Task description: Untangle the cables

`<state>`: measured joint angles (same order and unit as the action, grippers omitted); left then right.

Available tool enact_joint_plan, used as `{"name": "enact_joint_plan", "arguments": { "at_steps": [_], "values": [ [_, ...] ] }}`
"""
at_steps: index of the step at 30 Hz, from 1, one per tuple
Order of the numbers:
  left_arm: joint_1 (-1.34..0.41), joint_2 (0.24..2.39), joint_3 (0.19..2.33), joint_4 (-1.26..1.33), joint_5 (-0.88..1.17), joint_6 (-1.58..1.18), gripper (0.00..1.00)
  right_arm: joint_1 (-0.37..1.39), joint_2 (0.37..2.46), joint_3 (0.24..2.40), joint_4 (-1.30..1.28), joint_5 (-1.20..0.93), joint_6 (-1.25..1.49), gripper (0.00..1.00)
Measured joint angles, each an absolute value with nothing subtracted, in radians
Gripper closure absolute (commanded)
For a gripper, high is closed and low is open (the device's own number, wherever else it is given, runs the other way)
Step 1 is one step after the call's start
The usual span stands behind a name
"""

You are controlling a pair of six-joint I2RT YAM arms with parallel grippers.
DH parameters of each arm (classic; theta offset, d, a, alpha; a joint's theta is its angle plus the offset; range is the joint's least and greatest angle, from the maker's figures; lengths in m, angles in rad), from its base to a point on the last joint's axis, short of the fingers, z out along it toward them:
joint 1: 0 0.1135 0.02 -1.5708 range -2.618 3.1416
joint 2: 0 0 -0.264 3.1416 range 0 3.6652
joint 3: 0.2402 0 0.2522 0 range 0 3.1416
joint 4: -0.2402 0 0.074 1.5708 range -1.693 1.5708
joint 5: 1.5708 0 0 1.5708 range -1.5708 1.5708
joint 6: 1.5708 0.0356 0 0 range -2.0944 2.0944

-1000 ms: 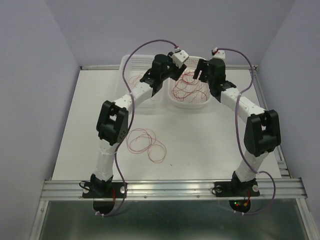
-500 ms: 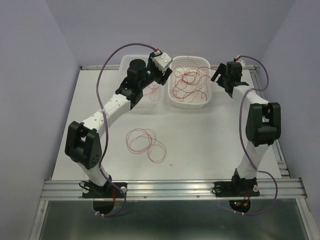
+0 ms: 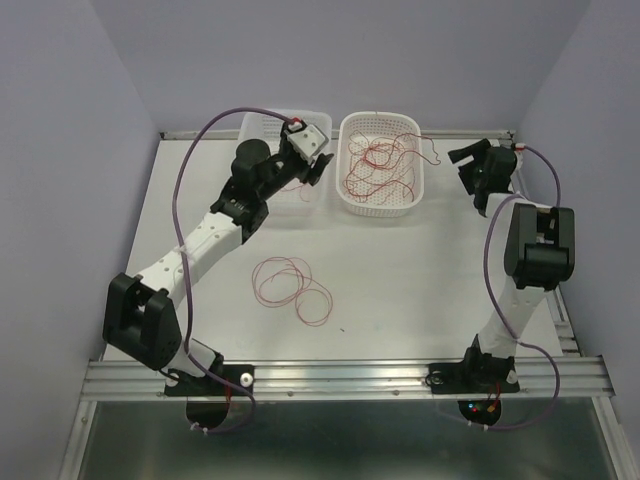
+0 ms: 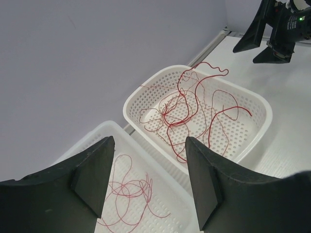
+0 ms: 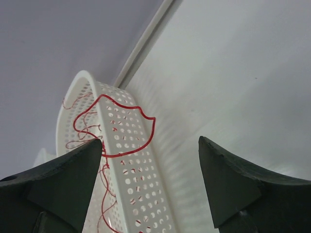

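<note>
Both empty and wide, left end effector [image 3: 320, 167] and right end effector [image 3: 464, 168] flank the cables [image 3: 378, 166] (best pinch one loose end).

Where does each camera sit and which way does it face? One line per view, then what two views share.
Top external: high behind the arm bases, looking down on the table; both whole arms, left claw and right claw show.
Left wrist: on the left arm, facing the basket of red cables; its own two fingers show.
Right wrist: on the right arm, facing the basket's outer wall; its own fingers show.
Shared: left wrist and top views both show the right claw.
</note>
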<state>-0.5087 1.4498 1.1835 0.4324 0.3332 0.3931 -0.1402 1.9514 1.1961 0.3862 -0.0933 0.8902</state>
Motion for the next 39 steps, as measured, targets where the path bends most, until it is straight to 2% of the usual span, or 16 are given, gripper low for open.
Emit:
{"name": "enact_joint_plan", "arguments": {
  "at_steps": [11, 17, 23, 26, 27, 30, 39],
  "values": [
    [-0.500, 1.279, 1.034, 0.455, 0.298, 0.403, 0.25, -0.121, 2.078, 1.232, 0.537, -0.185, 1.026, 0.15],
    [-0.480, 1.126, 0.928, 0.461, 0.255, 0.415, 0.19, -0.122, 2.152, 1.262, 0.566, -0.210, 1.060, 0.23],
    [-0.476, 0.988, 0.851, 0.474, 0.193, 0.429, 0.17, -0.122, 2.206, 1.306, 0.609, -0.228, 1.085, 0.45],
    [-0.476, 0.943, 0.821, 0.475, 0.158, 0.433, 0.17, -0.122, 2.229, 1.332, 0.618, -0.235, 1.099, 0.67],
    [-0.476, 0.929, 0.812, 0.475, 0.150, 0.434, 0.17, -0.122, 2.234, 1.338, 0.620, -0.237, 1.100, 0.83],
    [-0.475, 0.910, 0.800, 0.476, 0.128, 0.436, 0.17, -0.116, 2.236, 1.350, 0.625, -0.236, 1.101, 0.99],
    [-0.475, 0.887, 0.755, 0.477, 0.127, 0.432, 0.17, -0.054, 2.170, 1.353, 0.572, -0.161, 0.960, 0.99]
  ]
}}
